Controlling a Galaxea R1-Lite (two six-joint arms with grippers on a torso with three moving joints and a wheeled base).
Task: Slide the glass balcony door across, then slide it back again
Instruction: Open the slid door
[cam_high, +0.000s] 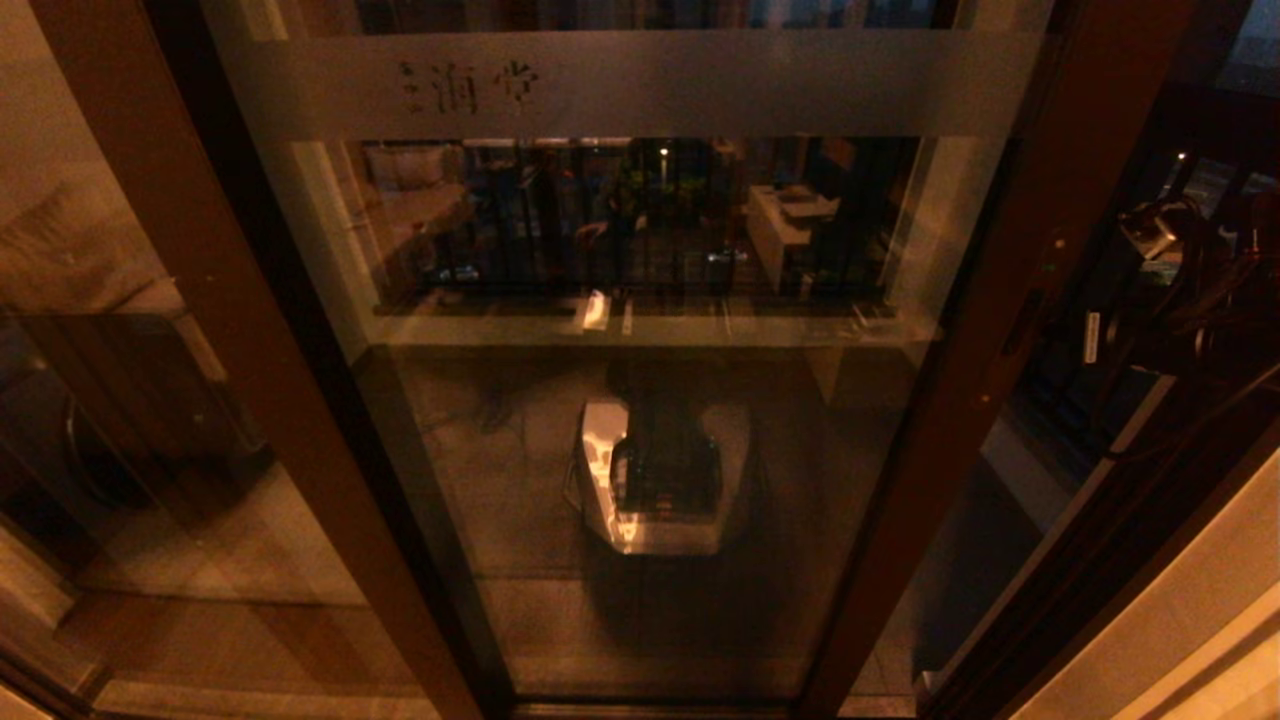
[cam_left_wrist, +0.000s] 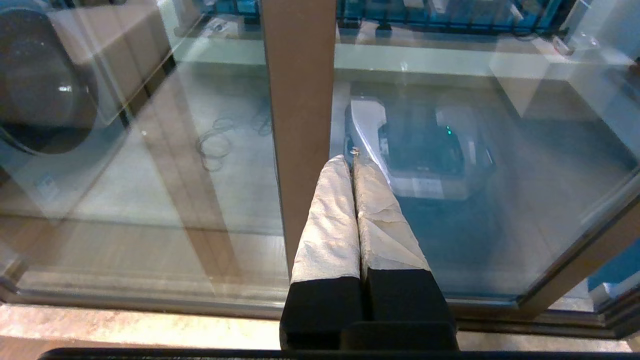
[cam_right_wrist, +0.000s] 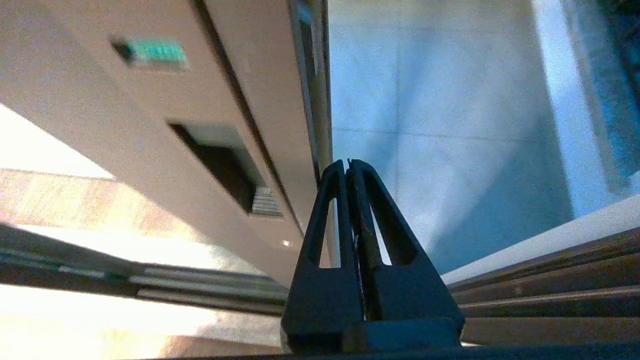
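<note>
The glass balcony door (cam_high: 650, 250) fills the head view, with its frosted band (cam_high: 640, 85) at the top. Its dark brown right frame (cam_high: 1000, 300) carries the recessed handle slot (cam_high: 1022, 322); an open gap lies to the right of it. My right arm (cam_high: 1190, 320) reaches into that gap. In the right wrist view my right gripper (cam_right_wrist: 348, 162) is shut on nothing, its tips right beside the frame's outer edge (cam_right_wrist: 312, 100) and past the handle slot (cam_right_wrist: 220, 165); I cannot tell if they touch. My left gripper (cam_left_wrist: 350, 160) is shut and empty, pointing at the glass (cam_left_wrist: 450, 225) beside a brown upright (cam_left_wrist: 300, 100).
The non-moving glass panel (cam_high: 120, 420) stands on the left with a washing machine (cam_left_wrist: 40, 80) behind it. The floor track rails (cam_right_wrist: 550, 280) run under my right gripper, with balcony tiles (cam_right_wrist: 450, 125) beyond. The robot's base is mirrored in the glass (cam_high: 660, 470). A barred railing window (cam_high: 640, 220) is behind.
</note>
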